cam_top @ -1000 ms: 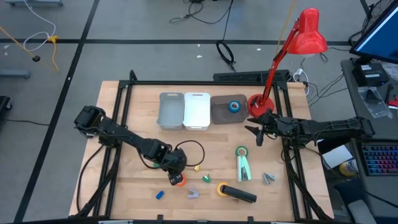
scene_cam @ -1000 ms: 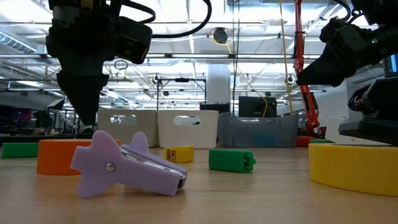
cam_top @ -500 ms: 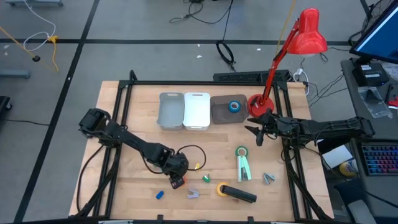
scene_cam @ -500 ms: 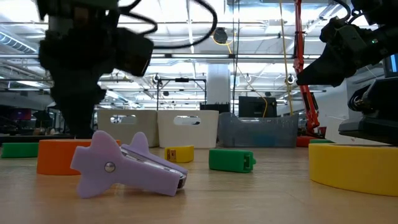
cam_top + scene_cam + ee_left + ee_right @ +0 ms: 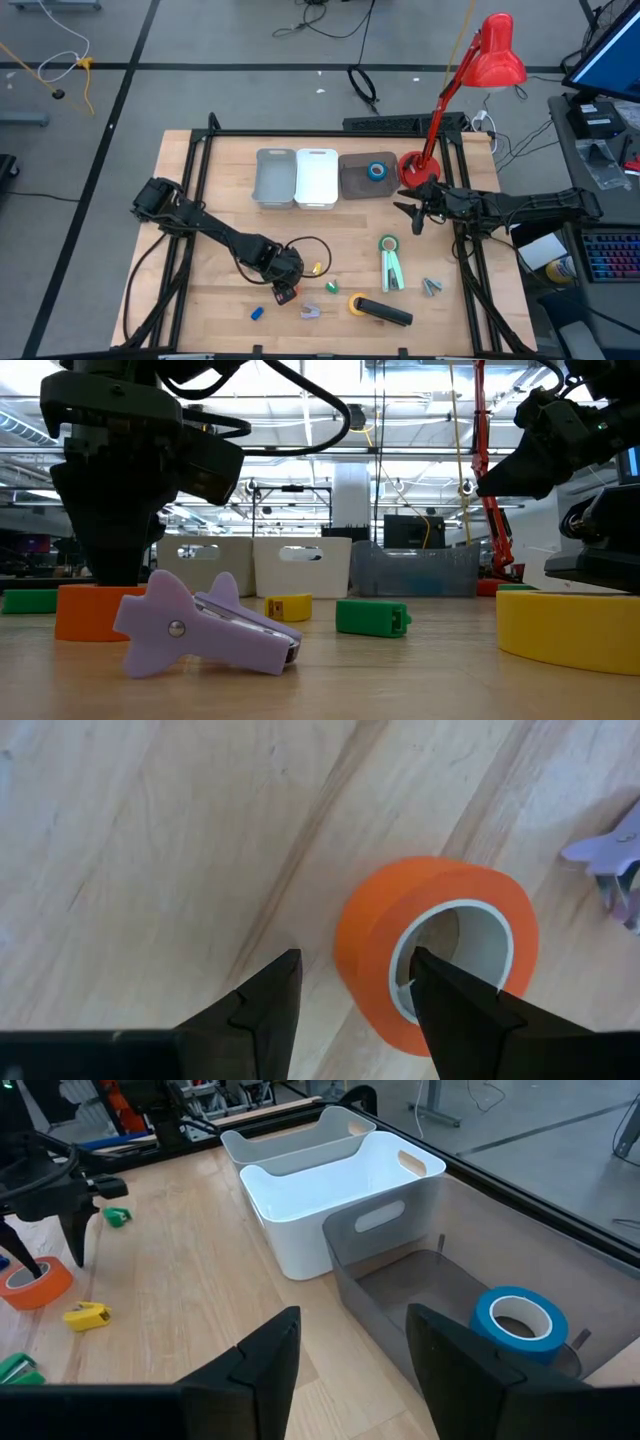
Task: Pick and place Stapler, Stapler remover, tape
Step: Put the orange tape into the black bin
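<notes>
We see the left end effector (image 5: 350, 995), fingers parted, straddling the far wall of the orange tape roll (image 5: 436, 950), lying flat on the worktop (image 5: 150, 840).

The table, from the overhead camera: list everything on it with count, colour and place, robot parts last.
Plastic bins: three in a row at the far edge; light grey, white, dark grey.
Blue tape roll: one, inside the dark grey bin.
Orange tape roll: one, near edge, left fingers straddling its wall.
Green tape roll: one, right of centre.
Yellow tape roll: one, near edge, beside the black stapler.
Black stapler: one, near edge.
Green and white stapler: one, below the green roll.
Lilac staple remover: one, near edge.
Grey staple remover: one, right side.
Small blocks: blue, green, yellow.
Red desk lamp: one, far right corner.
Left gripper: open, over the orange roll.
Right gripper: open, waiting near the lamp base.
</notes>
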You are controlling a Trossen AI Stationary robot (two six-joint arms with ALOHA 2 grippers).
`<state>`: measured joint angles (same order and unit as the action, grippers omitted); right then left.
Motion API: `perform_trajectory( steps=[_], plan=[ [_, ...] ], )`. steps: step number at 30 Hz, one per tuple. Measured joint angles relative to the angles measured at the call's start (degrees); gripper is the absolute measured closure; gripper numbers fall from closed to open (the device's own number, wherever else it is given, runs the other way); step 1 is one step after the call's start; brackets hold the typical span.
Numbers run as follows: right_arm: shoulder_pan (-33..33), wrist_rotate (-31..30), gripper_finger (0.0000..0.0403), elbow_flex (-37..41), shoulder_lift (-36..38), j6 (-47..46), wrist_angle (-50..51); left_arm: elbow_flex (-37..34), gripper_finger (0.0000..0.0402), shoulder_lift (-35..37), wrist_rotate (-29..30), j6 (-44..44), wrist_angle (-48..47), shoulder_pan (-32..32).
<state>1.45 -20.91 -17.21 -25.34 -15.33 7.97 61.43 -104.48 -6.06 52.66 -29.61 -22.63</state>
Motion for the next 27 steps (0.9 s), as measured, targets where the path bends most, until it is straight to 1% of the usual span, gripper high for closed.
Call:
perform_trajectory(
  steps=[5,11,15,17,19,24,25,27],
  plan=[
    [0.00,0.00,0.0227,0.00,-0.02,0.00,0.00,0.00,0.0211,0.03,-0.02,0.76,0.01,0.15],
    [0.00,0.02,0.0227,0.00,-0.02,0.00,0.00,0.00,0.0211,0.06,-1.67,7.41,-0.17,0.87],
    [0.00,0.02,0.0227,0.00,-0.02,0.00,0.00,0.00,0.0216,0.06,-1.73,7.19,-0.23,0.81],
    [0.00,0.02,0.0227,0.00,-0.02,0.00,0.00,0.00,0.0233,0.06,-1.84,6.60,-0.28,0.83],
    [0.00,0.02,0.0227,-0.02,-0.02,0.00,0.00,-0.04,0.0262,0.18,-1.82,6.02,-0.49,0.83],
    [0.00,0.02,0.0227,-0.02,0.00,0.00,0.00,-0.07,0.0355,0.30,-3.19,6.31,-0.34,1.16],
    [0.00,0.02,0.0227,-0.02,-0.02,-0.02,0.00,-0.07,0.0366,0.32,-3.65,6.37,-0.33,1.26],
    [0.00,0.02,0.0227,-0.02,-0.01,-0.02,0.00,-0.07,0.0366,0.32,-4.20,6.35,-0.33,1.54]
  ],
)
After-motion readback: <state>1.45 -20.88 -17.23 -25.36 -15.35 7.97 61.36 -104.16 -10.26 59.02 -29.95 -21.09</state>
